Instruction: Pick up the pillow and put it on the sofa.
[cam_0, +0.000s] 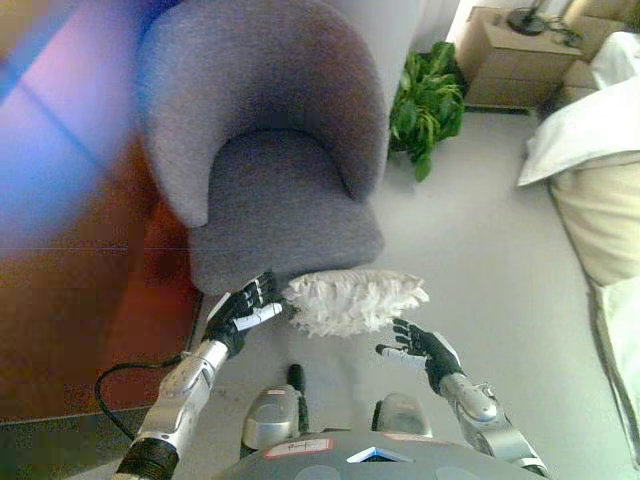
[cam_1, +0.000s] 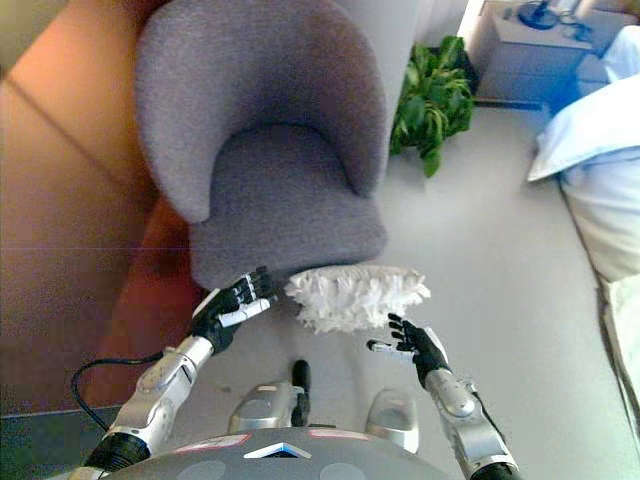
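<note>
A white ruffled pillow (cam_0: 352, 301) is at the front edge of the grey armchair's seat (cam_0: 275, 205). My left hand (cam_0: 245, 312) is at the pillow's left end, fingers straight and close to it or touching it. My right hand (cam_0: 420, 346) is just below the pillow's right end, fingers spread and relaxed, a small gap between them and the pillow. Neither hand holds anything. In the right eye view the pillow (cam_1: 355, 294) sits between the left hand (cam_1: 232, 303) and the right hand (cam_1: 412, 343).
A green potted plant (cam_0: 428, 100) stands right of the armchair. A bed with white bedding (cam_0: 585, 140) fills the right edge, a wooden nightstand (cam_0: 515, 55) behind it. A reddish-brown wooden panel (cam_0: 90, 300) lies to the left.
</note>
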